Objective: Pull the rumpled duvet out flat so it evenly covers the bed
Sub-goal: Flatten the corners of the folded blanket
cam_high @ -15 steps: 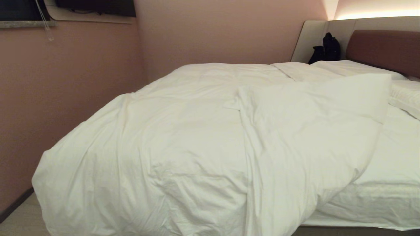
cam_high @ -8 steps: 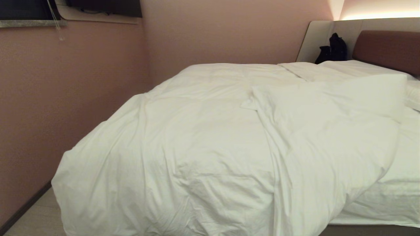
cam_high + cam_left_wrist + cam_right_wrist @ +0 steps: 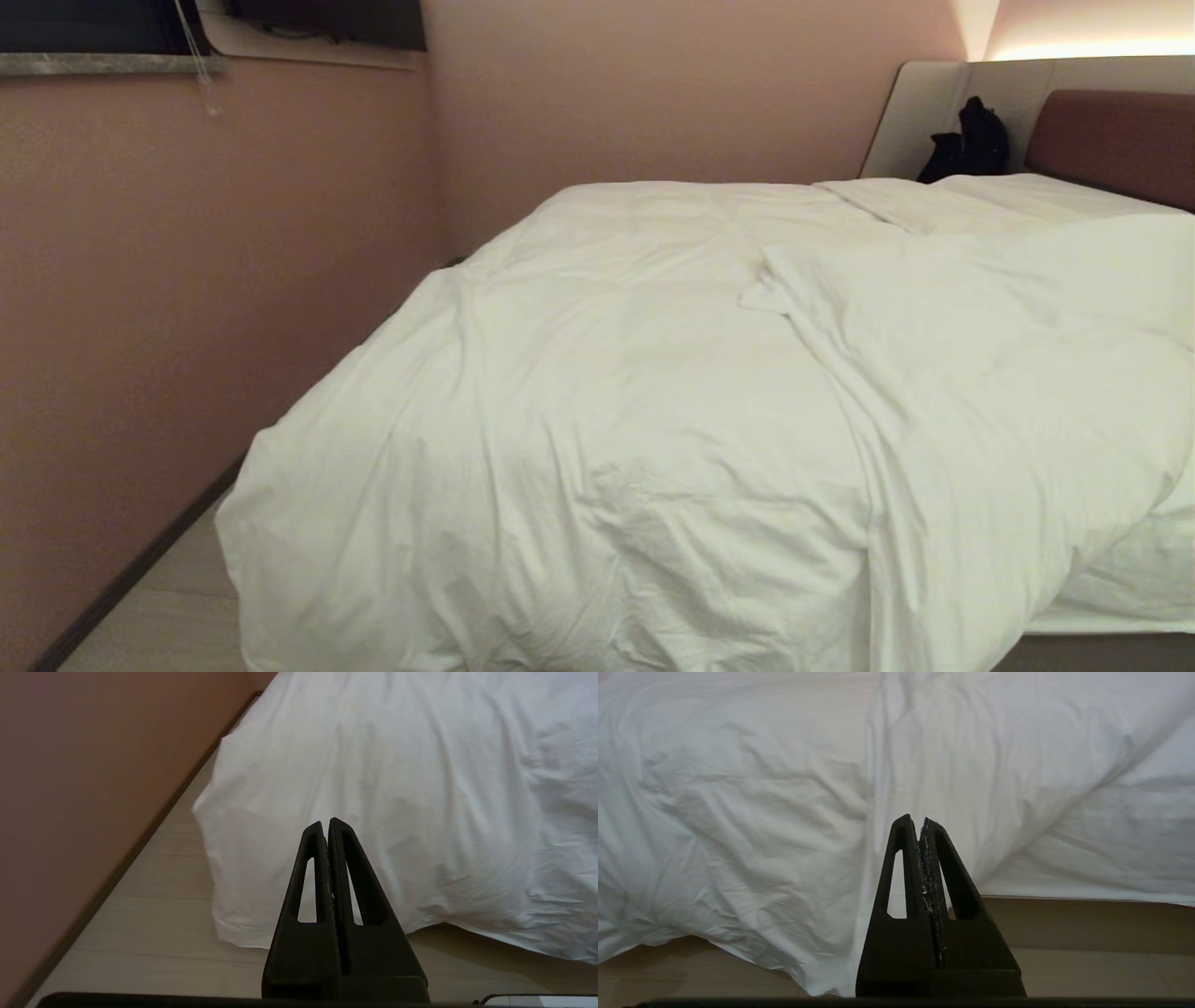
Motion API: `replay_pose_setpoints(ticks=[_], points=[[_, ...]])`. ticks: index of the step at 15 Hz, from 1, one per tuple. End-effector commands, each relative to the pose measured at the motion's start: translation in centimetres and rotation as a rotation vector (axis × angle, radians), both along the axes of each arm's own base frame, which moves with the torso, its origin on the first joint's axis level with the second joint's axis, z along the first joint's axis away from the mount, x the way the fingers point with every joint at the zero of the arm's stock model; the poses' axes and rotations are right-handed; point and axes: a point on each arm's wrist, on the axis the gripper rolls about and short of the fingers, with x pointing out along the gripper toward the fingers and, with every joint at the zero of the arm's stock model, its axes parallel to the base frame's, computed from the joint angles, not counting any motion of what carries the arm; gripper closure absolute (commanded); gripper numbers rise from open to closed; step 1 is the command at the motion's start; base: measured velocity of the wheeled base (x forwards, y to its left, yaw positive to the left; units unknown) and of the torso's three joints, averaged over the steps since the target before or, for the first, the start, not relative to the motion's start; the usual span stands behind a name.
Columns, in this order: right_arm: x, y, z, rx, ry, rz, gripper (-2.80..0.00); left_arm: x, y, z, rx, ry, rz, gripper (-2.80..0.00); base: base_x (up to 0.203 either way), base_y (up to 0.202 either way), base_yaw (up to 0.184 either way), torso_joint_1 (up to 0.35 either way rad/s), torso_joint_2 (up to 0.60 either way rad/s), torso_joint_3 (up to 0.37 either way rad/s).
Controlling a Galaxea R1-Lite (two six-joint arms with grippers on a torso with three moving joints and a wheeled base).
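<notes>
At our left the pink wall (image 3: 187, 280) and a strip of pale floor (image 3: 140, 933) hem in the near corner; our left gripper (image 3: 328, 826) hangs clenched on nothing, clear of the cloth, with the duvet's (image 3: 597, 420) overhanging corner just ahead of it and drooping to the floor; the duvet lies heaped across the bed (image 3: 1111, 140), its long axis running left to right toward the headboard, its bulk bunched toward the wall side; right of centre a folded flap doubles over itself, leaving bare sheet (image 3: 1120, 569) at the near right; our right gripper (image 3: 920, 823) is likewise clenched and empty, facing that fold's hanging edge above the bed base, so we judge it the nearer arm for drawing the flap rightward; the narrow gap by the wall leaves little room on the left.
</notes>
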Motion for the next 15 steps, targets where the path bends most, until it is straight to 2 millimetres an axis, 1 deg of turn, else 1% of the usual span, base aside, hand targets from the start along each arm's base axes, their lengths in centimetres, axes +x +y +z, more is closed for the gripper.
replay_pose_setpoints(ticks=[1,15], points=[[0.01,0.00,0.01,0.000,0.001,0.000,0.00,0.00,0.00,0.00,-0.001,0.001,0.000,0.00,0.000,0.199,-0.002,0.005,0.01,0.002],[0.01,0.00,0.01,0.000,0.001,0.000,0.00,0.00,0.00,0.00,0.002,0.001,0.000,0.00,0.000,0.197,-0.001,0.002,0.00,0.003]])
